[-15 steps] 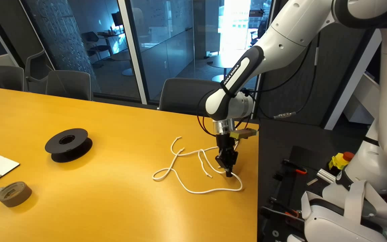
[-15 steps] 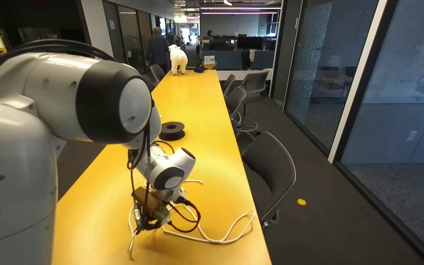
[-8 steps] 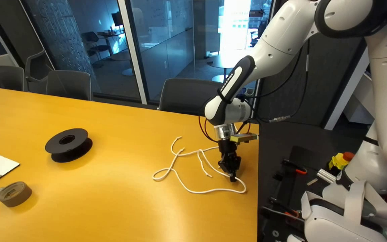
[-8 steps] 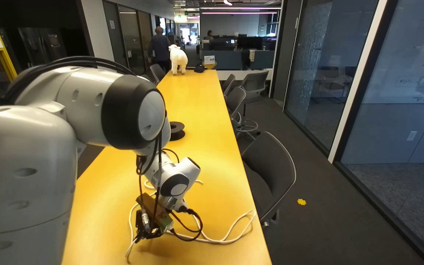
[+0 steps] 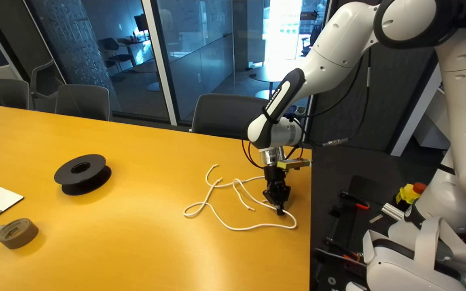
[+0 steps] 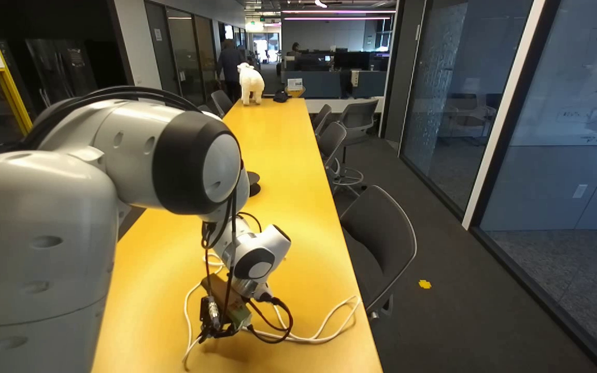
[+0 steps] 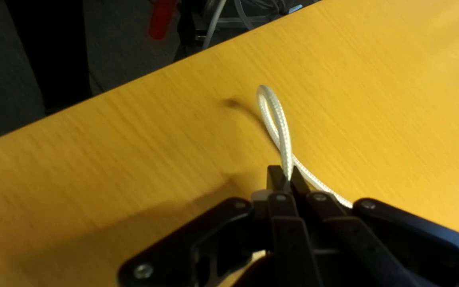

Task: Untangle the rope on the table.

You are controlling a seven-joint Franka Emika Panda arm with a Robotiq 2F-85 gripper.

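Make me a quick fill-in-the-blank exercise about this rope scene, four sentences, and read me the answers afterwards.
The claw is shut, not ____, on the rope.
Just beyond the claw, the wrist view shows the rope forming a narrow ____.
In an exterior view, the brown tape roll lies to the ____ of the black spool.
The rope's color is ____.
Missing words: open; loop; left; white.

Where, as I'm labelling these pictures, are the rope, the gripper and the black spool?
The rope (image 7: 285, 141): wrist view, on one side of a loop.
The gripper (image 7: 288, 177): wrist view, midway between its tips, shut on the rope.
The black spool (image 5: 82, 179): an exterior view, on its upper flange.
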